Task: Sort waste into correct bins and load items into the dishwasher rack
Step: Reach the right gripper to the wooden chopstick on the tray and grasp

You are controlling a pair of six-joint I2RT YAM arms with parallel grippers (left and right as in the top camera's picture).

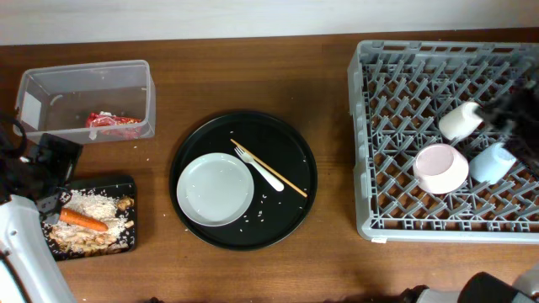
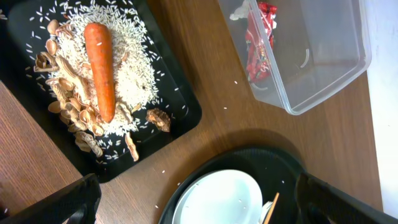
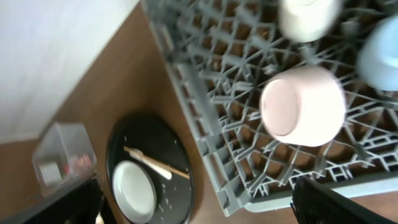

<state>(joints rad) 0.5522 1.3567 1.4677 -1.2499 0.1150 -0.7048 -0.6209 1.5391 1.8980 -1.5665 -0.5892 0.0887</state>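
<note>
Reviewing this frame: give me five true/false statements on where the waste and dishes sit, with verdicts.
1. The carrot lies on the rice in the shallow black tray. True.
2. The red wrapper lies beside the carrot. False: it is in the clear tub.
3. The pinkish bowl sits in the rack. True.
4. The plate is in the rack. False: it is on the round black tray, next to the fork.
5. The white cup and the light blue cup are both in the rack. True.
</note>
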